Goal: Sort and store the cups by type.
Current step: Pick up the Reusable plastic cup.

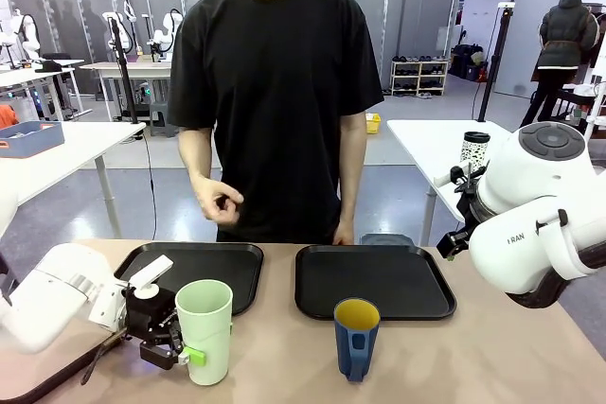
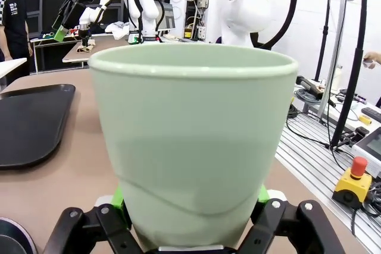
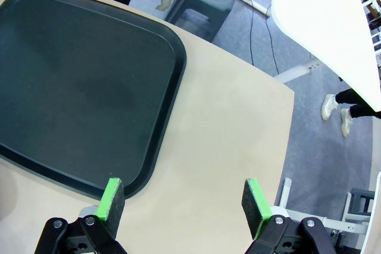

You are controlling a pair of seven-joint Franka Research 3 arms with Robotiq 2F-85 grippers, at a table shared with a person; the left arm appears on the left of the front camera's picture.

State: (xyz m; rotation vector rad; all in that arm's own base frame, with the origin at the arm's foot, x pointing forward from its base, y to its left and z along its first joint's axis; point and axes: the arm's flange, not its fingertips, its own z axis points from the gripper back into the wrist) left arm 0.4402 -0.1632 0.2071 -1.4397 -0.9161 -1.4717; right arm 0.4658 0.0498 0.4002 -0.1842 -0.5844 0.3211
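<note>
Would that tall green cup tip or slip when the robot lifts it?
The mint-green tumbler looks like thin plastic, so probably light. Tall with a narrower base, it could tip if pushed. The left gripper clamps low on its smooth taper, so it might slip.

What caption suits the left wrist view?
Left gripper shut on the mint-green tumbler, a black tray off to one side.

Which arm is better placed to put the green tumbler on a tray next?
Left. The left gripper is closed around the mint-green tumbler low down, beside the left tray. The right gripper hangs open above the table by the right tray, holding nothing.
</note>
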